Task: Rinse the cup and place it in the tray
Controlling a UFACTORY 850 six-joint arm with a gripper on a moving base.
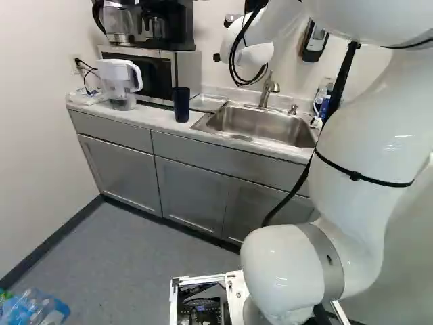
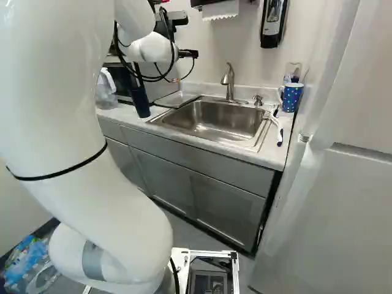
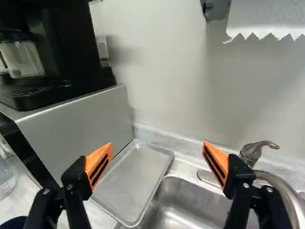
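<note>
Your gripper (image 3: 157,144) is wide open and empty, with the upright dark blue tumbler (image 1: 181,104) to its near left.

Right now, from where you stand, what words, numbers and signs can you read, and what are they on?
None I can read.
Wall dispenser: any print is too small.
Plastic bottles: too blurred.
Dark cup: no writing that I can see.
Blue mug: just pale dots, no words I can see.

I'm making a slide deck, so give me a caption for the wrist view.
The hand, open and empty, faces the bare metal tray beside the sink and its faucet.
</note>
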